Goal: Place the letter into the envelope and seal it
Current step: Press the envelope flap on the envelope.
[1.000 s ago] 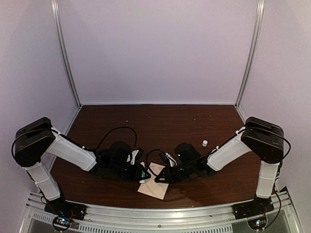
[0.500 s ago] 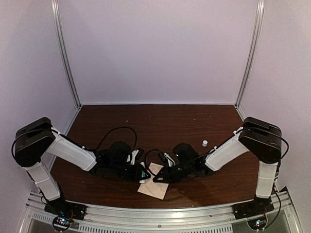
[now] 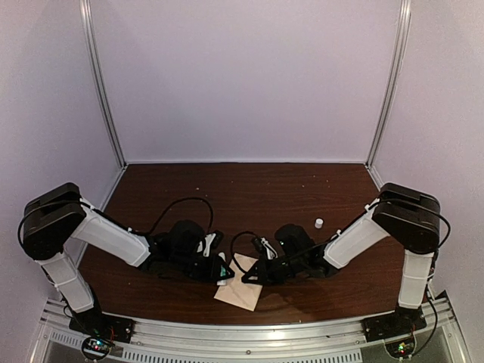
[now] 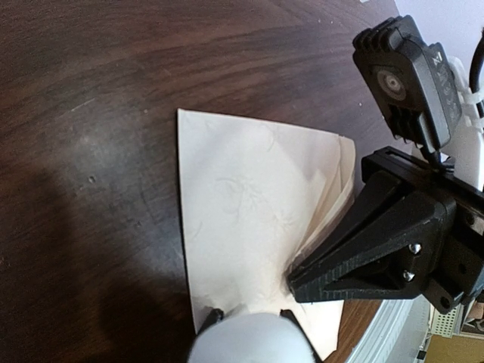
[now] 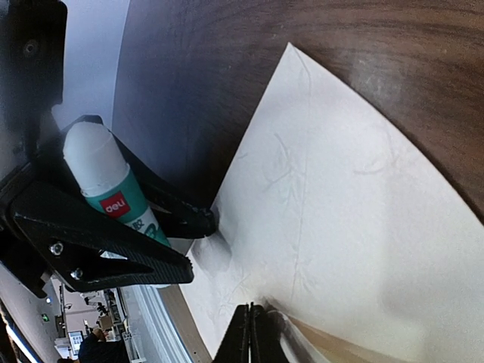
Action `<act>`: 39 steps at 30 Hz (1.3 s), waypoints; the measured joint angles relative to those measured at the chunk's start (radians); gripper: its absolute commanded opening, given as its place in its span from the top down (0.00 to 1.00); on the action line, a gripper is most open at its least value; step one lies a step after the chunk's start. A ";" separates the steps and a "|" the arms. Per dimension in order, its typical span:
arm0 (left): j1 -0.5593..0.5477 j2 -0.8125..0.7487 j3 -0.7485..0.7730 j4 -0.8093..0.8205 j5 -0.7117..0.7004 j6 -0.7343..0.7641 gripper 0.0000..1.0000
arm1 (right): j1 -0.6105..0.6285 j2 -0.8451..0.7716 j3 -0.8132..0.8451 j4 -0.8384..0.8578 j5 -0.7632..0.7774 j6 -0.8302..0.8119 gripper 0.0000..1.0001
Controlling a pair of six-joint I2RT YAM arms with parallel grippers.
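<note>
Both arms lie low over the table [image 3: 249, 189], forearms stretched inward, upper links folded back by the side walls, wrists meeting near the front-centre edge. L gripper [image 3: 221, 271] comes in from the left w/ fingers angled down and clamped round a glue stick [image 5: 113, 198]: white body, green label. The stick's tip touches the paper. R gripper [image 3: 245, 279] reaches in from the right, nearly level w/ the tabletop, fingers pressed together on the lifted, layered edge of the envelope [image 4: 242, 204]. That edge fans up slightly at the R gripper's tip. The rest of the envelope lies flat on the dark wood, between the two grippers and just in front of the arm bases. A small white cap-like item [image 3: 318, 222] sits apart, behind the R arm's forearm.
</note>
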 measured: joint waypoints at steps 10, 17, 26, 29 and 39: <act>0.000 0.000 0.000 0.000 0.000 0.000 1.00 | -0.004 0.022 0.020 0.011 -0.001 -0.001 0.98; 0.000 0.000 0.000 0.000 0.000 0.000 1.00 | -0.005 0.040 0.048 0.006 0.000 -0.005 0.98; 0.000 -0.011 0.000 -0.019 -0.011 0.000 1.00 | -0.005 -0.032 0.031 -0.036 -0.041 -0.006 0.88; 0.000 -0.019 0.000 -0.032 -0.018 0.000 1.00 | -0.005 -0.132 0.037 -0.092 -0.042 -0.032 0.88; 0.000 -0.021 0.000 -0.038 -0.023 0.001 1.00 | -0.011 -0.282 -0.013 -0.181 0.020 -0.097 0.89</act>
